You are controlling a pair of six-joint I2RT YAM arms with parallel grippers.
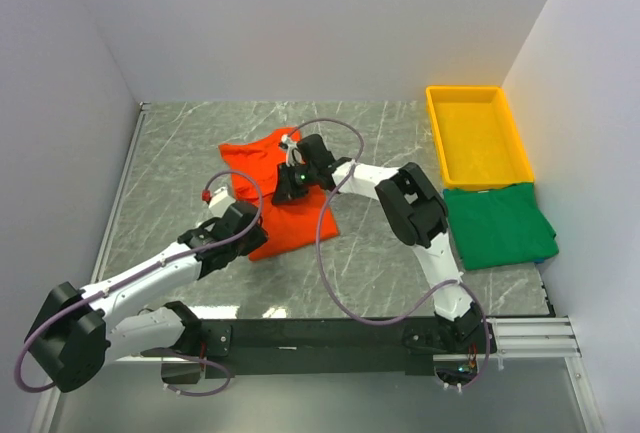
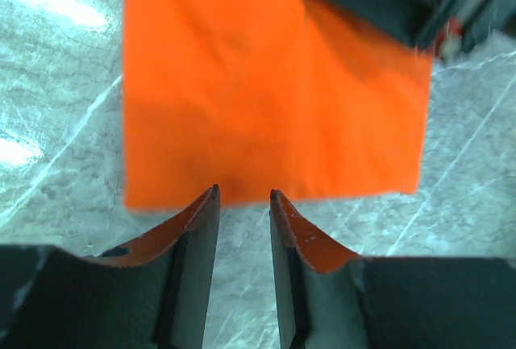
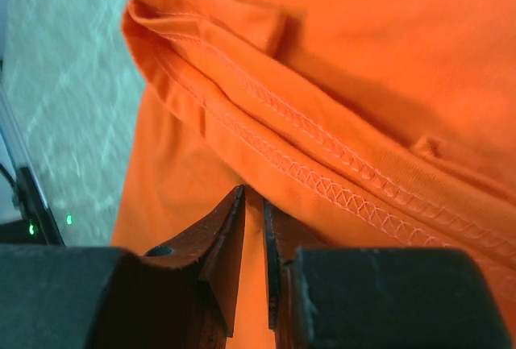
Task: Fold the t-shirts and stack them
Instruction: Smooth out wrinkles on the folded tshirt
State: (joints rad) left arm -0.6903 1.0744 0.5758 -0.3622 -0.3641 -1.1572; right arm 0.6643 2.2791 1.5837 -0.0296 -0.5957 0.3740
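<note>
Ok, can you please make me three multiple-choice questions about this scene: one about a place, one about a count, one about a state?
1. Where does the green shirt lie? A. on the table beside the yellow tray; B. inside the tray; C. on top of the orange shirt.
2. How many shirts are in view? A. one; B. two; C. three.
3. How do the left gripper's jaws stand? A. shut on the orange shirt; B. apart, nothing between them; C. shut on the tray.
Answers: 1 A, it lies flat just outside the tray's near end; 2 B, one orange, one green; 3 B, the left wrist view shows bare table through the gap.
</note>
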